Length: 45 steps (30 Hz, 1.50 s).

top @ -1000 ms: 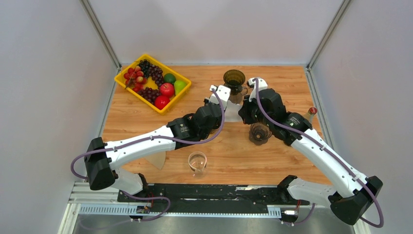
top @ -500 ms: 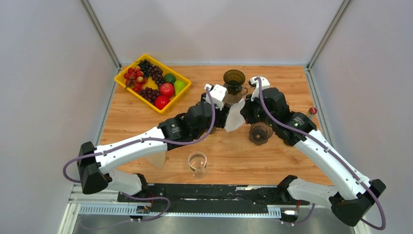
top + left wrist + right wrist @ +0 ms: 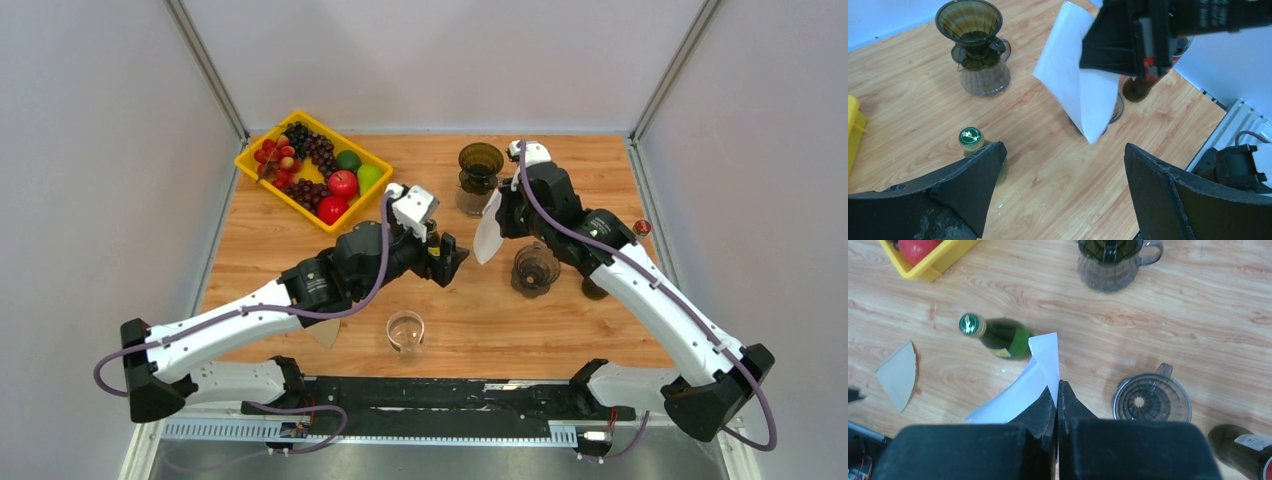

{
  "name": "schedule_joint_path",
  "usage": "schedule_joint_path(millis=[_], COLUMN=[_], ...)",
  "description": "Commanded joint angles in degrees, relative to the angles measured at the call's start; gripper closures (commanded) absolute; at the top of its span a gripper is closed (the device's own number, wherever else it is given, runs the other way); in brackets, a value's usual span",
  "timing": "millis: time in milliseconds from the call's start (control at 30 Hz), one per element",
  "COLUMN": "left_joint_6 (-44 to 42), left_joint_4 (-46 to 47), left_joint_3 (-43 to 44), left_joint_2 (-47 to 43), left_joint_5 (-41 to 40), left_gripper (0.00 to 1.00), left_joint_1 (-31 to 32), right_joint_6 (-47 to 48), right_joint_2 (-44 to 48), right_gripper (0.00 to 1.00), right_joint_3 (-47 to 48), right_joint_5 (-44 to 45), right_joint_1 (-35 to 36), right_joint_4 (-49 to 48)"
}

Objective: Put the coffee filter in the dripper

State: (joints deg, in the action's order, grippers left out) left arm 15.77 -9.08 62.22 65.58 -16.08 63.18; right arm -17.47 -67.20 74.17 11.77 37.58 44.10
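From above, the left gripper (image 3: pixel 447 258) is over the middle of the wooden table (image 3: pixel 400 160). Its two fingers stand wide apart and hold nothing. The right gripper (image 3: pixel 498 218) is just to the right of it and is clenched on the upper edge of the white coffee filter (image 3: pixel 487 237). The filter hangs in the air, between the dripper on the carafe (image 3: pixel 480 163) on the far side and the loose dripper (image 3: pixel 535 268) on the near right. It touches neither of them. A yellow tray (image 3: pixel 262 172) with fruit (image 3: pixel 322 168) is at the far left. A glass (image 3: pixel 405 333) and a brown filter (image 3: pixel 325 332) lie near the front edge. A bottle with a red cap (image 3: pixel 641 228) is at the right.

In the left wrist view, the left gripper (image 3: pixel 1063 195) is released, with only bare table between its fingers (image 3: pixel 968 185). Beyond them the white filter (image 3: pixel 1075 92) hangs from the right gripper (image 3: pixel 1120 60). The loose dripper (image 3: pixel 1118 107) shows partly behind the paper. The dripper on the carafe (image 3: pixel 969 20) stands at the far left, and a green bottle (image 3: pixel 971 136) is just beside the left finger.

In the right wrist view, the right gripper (image 3: pixel 1058 397) has its jaws pressed together on the filter (image 3: pixel 1040 370). Below on the table are the green bottle (image 3: pixel 1000 339) at the left, the loose dripper (image 3: pixel 1151 400) at the right and the brown filter (image 3: pixel 898 372) well apart at the left.
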Motion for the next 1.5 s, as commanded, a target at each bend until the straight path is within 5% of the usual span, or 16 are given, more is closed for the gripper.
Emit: schedule_joint_path(millis=[0,333,667,1333,1467], left_joint_6=[0.8,3.1,7.7,9.1,9.2], left_joint_4=[3.2,-1.7,-5.0,-6.2,-6.4], left_joint_3=[-2.8,-9.0,-11.5,-12.0,-11.7], left_joint_2=[-5.9,-15.3,-17.0,-15.6,-15.2], left_joint_5=[-3.7,-24.3,-21.9,-18.7,-18.4], left_gripper=[0.00,0.00,0.00,0.00,0.00], left_joint_1=[-0.1,-1.2,-9.9,-14.3,-14.5], right_joint_6=[0.7,6.8,9.7,12.1,12.2], right_joint_2=[-4.2,-23.4,-37.5,-49.7,-50.0], right_gripper=[1.00,1.00,1.00,1.00,0.89], right_joint_3=[7.2,25.8,38.2,46.5,47.9], right_joint_5=[1.8,-4.3,-7.8,-6.2,-5.7], right_joint_1=[-3.0,-12.5,-15.9,-17.8,-18.0], right_joint_4=[-0.1,0.2,2.9,8.0,8.4])
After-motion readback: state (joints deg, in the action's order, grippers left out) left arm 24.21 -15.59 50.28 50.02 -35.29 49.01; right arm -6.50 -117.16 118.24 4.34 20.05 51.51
